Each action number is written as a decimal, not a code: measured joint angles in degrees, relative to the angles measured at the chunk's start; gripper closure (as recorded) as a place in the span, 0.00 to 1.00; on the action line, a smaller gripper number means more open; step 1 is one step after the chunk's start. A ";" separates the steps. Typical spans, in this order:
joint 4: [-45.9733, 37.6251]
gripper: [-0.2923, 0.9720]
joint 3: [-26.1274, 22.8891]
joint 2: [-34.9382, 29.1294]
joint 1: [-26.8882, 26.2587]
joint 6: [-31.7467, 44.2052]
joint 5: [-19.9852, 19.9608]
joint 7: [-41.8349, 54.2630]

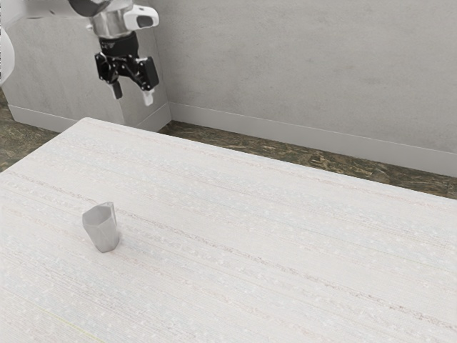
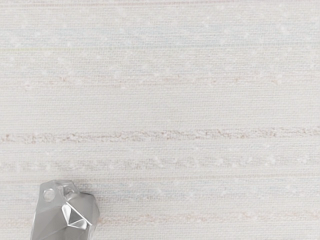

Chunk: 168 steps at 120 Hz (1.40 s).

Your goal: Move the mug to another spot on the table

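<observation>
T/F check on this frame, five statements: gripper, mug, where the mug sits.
1. The gripper is shut on the mug. False: it hangs empty, high above the table and apart from the mug.
2. The gripper's fingers are open. True.
3. The mug sits on the table. True.
4. The mug is near the exterior view's right edge. False: it is in that view's left part, below the gripper.
5. The mug is red. False: it is grey and faceted, as the wrist view also shows.
</observation>
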 joint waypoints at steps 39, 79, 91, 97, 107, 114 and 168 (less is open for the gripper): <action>-0.08 0.23 0.42 1.21 3.36 -0.22 3.40 7.45; 6.21 0.23 -4.84 18.12 8.03 0.84 12.62 25.55; 6.06 0.23 -4.31 21.52 9.64 1.78 10.49 27.59; 5.90 0.23 -4.02 22.68 10.00 2.45 8.99 27.67; 5.29 0.23 -3.11 23.77 10.44 3.89 6.06 26.78; 4.22 0.23 -1.95 24.21 11.13 4.71 3.32 25.43; -8.18 0.23 0.64 23.64 14.61 11.93 -1.58 17.04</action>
